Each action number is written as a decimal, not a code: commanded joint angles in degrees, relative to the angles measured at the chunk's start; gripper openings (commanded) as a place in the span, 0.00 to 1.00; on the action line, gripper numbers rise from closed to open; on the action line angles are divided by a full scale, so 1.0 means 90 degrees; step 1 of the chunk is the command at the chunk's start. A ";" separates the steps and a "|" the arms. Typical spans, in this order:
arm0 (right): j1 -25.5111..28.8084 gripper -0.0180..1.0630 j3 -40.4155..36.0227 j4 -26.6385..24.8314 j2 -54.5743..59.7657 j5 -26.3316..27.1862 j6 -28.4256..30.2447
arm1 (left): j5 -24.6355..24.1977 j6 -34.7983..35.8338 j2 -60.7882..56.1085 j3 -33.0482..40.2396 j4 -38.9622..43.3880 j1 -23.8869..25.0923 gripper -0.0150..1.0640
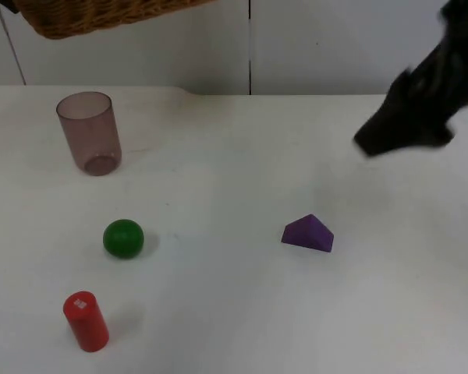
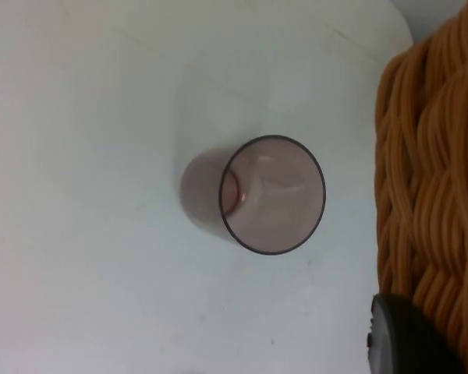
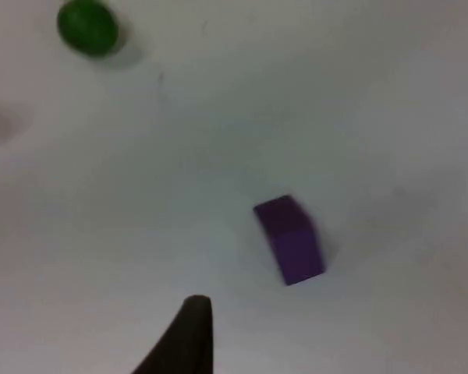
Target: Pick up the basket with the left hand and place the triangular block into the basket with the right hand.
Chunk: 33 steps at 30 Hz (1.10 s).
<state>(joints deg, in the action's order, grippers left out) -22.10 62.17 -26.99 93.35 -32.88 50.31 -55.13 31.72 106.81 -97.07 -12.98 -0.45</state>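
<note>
Wicker basket (image 1: 101, 17) aloft at the upper left of the top frame, off the table, clamped at the rim by the left gripper (image 2: 409, 339), 1 black fingertip pressed against the weave in the left wrist view. Directly beneath, a smoky translucent cup (image 1: 90, 132) upright on the white table (image 1: 234, 327). Purple triangular block (image 1: 307, 233) lying just right of centre in the top frame, touching nothing, on 1 flat face. Right gripper (image 1: 390, 140) blurred at the upper right of the top frame, above and to the right of the block, well apart; cannot tell whether its fingers are apart or together. Green ball (image 1: 123, 238) left of centre and red cylinder (image 1: 86, 320) at the lower left, both well apart from the block.

Judged stage: basket lifted, block not yet grasped.

Risks ahead: sloped faces likely to squeeze the block out of a pinch unless closed across the 2 flat ends; a misjudged descent might nudge the block sideways; a drooping basket could clip the cup below and topple it; poor aim over the rim could drop the block outside.
</note>
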 commanded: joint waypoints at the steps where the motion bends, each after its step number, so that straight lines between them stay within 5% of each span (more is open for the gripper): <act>1: -0.0213 0.99 0.0001 -0.0080 0.0577 0.0356 0.0308 | 0.0168 0.0072 -0.0104 -0.0024 -0.0027 -0.0043 0.01; 8: -0.0423 0.99 0.0015 -0.0227 0.1595 0.1042 0.0998 | 0.0210 0.0072 -0.0078 -0.0024 -0.0076 -0.0044 0.01; 17: -0.0423 0.99 0.1099 -0.0399 0.2697 0.0577 0.1532 | 0.0194 0.0059 0.0083 -0.0024 -0.0149 -0.0095 0.01; 27: -0.0423 0.99 0.2469 -0.0267 0.3780 -0.0665 0.1469 | 0.0195 0.0059 0.0136 -0.0024 -0.0135 -0.0182 0.01; 33: -0.0423 0.99 0.2599 0.0778 0.3952 -0.0771 0.0777 | 0.0210 0.0059 0.0136 -0.0024 -0.0122 -0.0182 0.01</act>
<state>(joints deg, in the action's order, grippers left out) -25.66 85.29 -21.57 129.03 -39.13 58.05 -54.86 31.75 108.64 -97.07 -12.79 -1.79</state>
